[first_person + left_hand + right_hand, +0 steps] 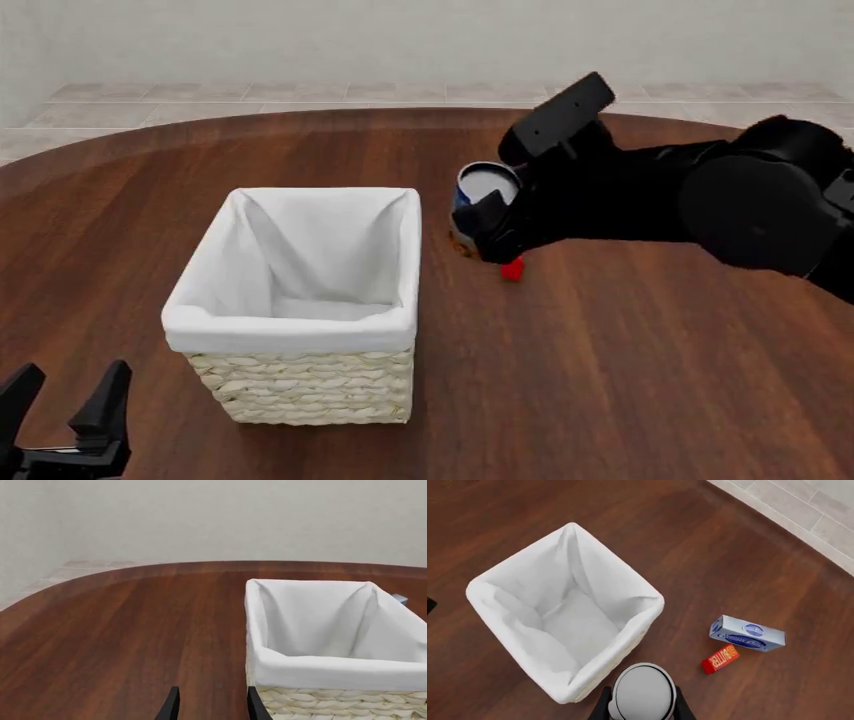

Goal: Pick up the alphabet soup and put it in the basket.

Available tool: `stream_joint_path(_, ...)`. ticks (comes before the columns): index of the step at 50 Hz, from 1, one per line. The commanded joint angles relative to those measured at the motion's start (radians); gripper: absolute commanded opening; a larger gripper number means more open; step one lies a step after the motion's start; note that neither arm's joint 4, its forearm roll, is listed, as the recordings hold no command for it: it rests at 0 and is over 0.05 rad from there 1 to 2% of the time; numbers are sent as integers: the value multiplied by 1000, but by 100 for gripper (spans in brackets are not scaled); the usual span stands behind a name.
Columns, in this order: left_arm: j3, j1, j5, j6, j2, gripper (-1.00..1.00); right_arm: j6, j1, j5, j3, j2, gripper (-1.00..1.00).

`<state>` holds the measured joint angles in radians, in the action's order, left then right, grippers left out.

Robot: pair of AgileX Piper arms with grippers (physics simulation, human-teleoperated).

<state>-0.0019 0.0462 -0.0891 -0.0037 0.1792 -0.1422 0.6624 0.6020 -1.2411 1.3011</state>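
Note:
The alphabet soup is a small can with a silver-grey top and a blue label, and my right gripper is shut on it. It hangs just right of the basket's far right corner. In the right wrist view the can top sits between the two dark fingers, close by the basket rim. The basket is woven straw with a white cloth lining and holds nothing. My left gripper stands open near the table's front left edge, left of the basket, its fingers around bare wood.
A blue-white box and a small red-orange box lie on the table right of the basket. In the front view only the red box shows, under my right arm. The round brown table ends at a tiled floor.

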Motion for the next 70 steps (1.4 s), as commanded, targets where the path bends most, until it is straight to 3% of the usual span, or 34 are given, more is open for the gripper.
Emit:
stream_joint_path(1,0,2,-3,-2,5,100,-15,9,35,-89,16,-100)
stream_joint_path(70,0,46,15,1,-26,100,75,199,34,-438,425,-100)
